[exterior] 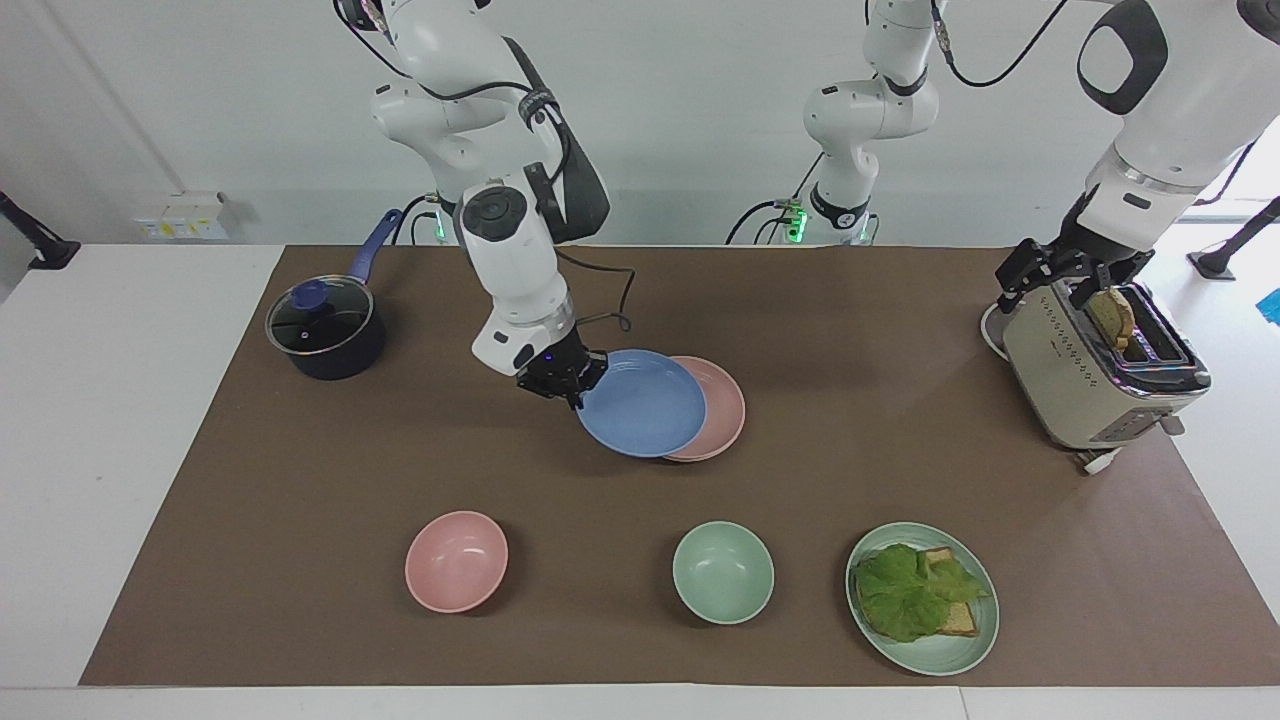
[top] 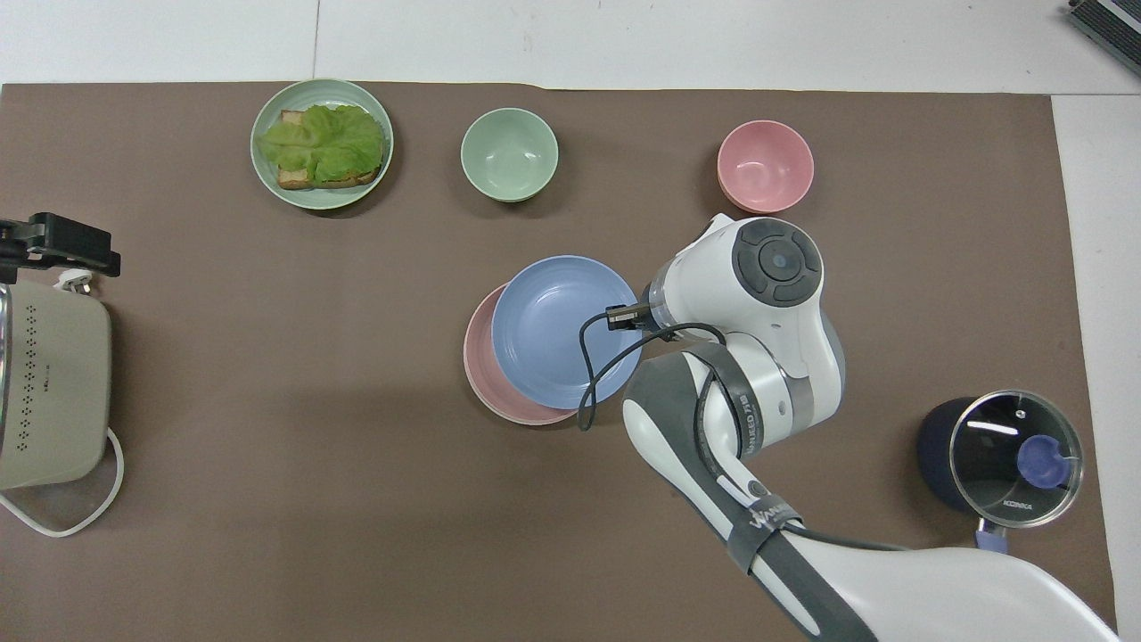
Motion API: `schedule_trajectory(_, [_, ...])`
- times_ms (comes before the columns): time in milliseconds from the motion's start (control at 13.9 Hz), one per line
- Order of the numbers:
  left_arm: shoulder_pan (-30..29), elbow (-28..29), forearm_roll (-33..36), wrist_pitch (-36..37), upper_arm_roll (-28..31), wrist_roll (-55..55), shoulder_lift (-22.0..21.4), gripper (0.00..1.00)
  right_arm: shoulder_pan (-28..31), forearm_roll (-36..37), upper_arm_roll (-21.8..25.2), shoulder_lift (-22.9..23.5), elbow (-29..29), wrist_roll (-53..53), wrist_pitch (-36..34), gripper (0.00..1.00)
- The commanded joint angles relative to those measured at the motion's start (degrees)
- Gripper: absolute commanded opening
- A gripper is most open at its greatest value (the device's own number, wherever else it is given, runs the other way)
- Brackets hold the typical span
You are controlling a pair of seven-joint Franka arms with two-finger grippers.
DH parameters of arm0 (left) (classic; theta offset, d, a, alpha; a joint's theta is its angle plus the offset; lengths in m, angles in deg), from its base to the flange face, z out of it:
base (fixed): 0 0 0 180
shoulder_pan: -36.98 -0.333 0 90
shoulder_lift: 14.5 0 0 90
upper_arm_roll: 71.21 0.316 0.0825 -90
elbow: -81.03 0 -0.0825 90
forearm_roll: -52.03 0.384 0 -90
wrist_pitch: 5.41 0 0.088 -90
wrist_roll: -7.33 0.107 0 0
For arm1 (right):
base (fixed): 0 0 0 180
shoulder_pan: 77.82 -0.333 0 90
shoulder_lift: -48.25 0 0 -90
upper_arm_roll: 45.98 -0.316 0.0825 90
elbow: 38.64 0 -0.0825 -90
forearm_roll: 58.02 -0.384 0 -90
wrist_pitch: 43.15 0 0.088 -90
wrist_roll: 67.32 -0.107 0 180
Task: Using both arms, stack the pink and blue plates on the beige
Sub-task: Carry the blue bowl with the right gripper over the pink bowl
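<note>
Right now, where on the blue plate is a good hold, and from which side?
On the thin raised rim, from the right arm's end of the table. The right gripper is shut on the blue plate there, carrying it over the pink plate.

Blue plate (exterior: 640,402) hides most of pink plate (exterior: 722,410).

2 white arms (exterior: 510,270) with dark grey caps, black cables, green base lights.

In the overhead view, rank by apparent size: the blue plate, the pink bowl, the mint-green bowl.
1. blue plate, clearly largest, though held up nearer the camera.
2. pink bowl and mint-green bowl: look alike, not ranked.
</note>
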Motion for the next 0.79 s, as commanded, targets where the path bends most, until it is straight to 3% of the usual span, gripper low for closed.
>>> schedule_trajectory(0, [0.4, 0.4, 1.1, 1.4, 0.2, -0.5, -1.0, 1.0, 0.0, -1.5, -0.1, 0.3, 0.8, 0.5, 0.9, 0.0])
schedule_trajectory(720, [3.2, 0.3, 1.1, 1.9, 3.4, -0.1, -0.8, 1.0, -2.1, -1.6, -0.6, 0.5, 1.8, -0.1, 0.9, 0.0])
